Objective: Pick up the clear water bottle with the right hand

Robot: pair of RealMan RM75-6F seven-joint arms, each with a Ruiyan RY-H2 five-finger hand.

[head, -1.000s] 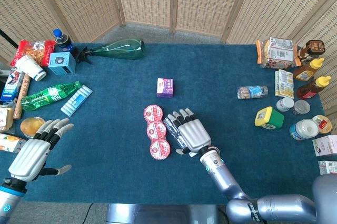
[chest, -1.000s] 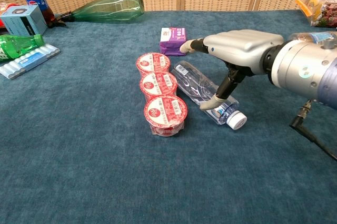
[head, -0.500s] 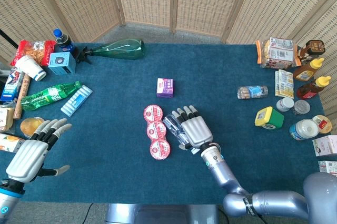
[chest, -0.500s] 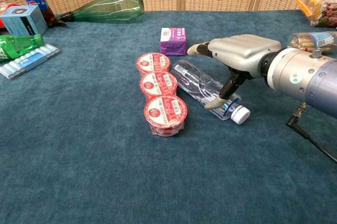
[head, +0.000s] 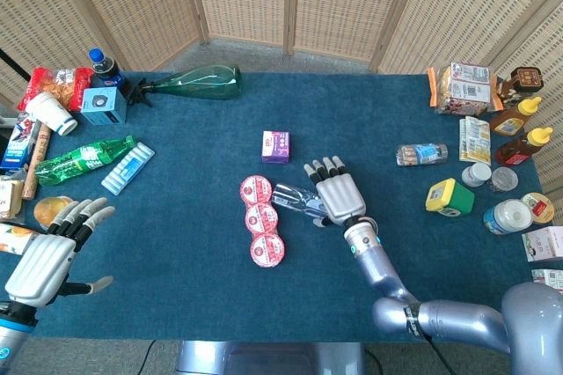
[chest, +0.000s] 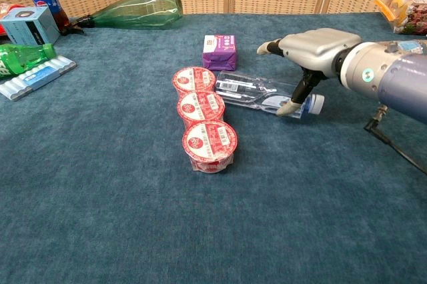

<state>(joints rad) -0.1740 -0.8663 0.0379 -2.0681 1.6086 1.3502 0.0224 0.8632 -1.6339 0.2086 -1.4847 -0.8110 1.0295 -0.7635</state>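
Fingers (head: 326, 166) of my right hand (head: 339, 197) reach flat and extended over the cap end of the clear water bottle (chest: 257, 93), while my thumb hooks down against its near side by the neck. Whether that counts as a real hold, I cannot tell. The bottle lies on its side on the blue table (chest: 100, 184), transparent and ribbed, with a printed label near its base and a white cap pointing right. Its base sits just beside the row of three red-lidded cups (chest: 202, 117), with the purple box (chest: 219, 51) just beyond. My left hand (head: 44, 256) hovers spread and empty at the near left edge.
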